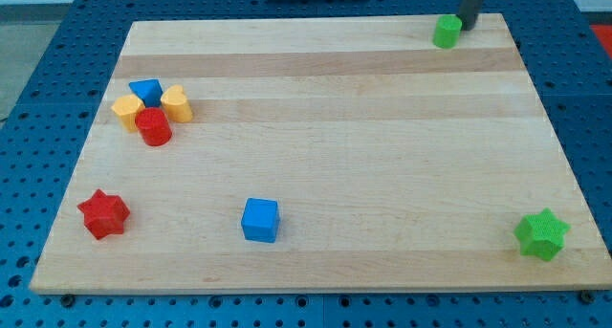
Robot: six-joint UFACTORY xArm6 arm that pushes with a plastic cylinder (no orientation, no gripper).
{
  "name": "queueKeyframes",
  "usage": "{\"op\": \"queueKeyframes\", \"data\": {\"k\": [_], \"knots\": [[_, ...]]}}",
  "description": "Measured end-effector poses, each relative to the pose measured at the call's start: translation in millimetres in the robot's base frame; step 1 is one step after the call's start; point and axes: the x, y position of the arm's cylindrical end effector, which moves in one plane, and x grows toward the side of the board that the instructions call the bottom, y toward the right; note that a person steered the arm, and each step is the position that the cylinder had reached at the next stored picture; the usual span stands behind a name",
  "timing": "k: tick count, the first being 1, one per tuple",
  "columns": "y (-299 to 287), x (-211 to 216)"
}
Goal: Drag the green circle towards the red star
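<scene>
The green circle (446, 32) is a small green cylinder near the top right edge of the wooden board (363, 108). My tip (468, 26) is just to its right, touching or almost touching it. The red star (103, 214) lies far away at the lower left of the board.
A cluster at the upper left holds a blue triangle (145, 92), a yellow hexagon (127, 110), a yellow heart (176, 103) and a red cylinder (153, 127). A blue cube (260, 220) sits at the bottom centre. A green star (542, 234) lies at the bottom right.
</scene>
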Motion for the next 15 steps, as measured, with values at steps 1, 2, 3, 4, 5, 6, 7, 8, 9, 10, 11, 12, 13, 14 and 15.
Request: {"op": "queueKeyframes", "data": {"k": [1,2,3,4,5,6,7,8,9,10,11,12,13,14,15], "knots": [[-43,23],[-58,43],[-65,55],[-82,56],[-84,56],[-88,56],[-89,56],[-95,58],[-131,63],[-161,67],[-177,67],[-189,67],[-203,67],[-227,79],[-255,83]]}}
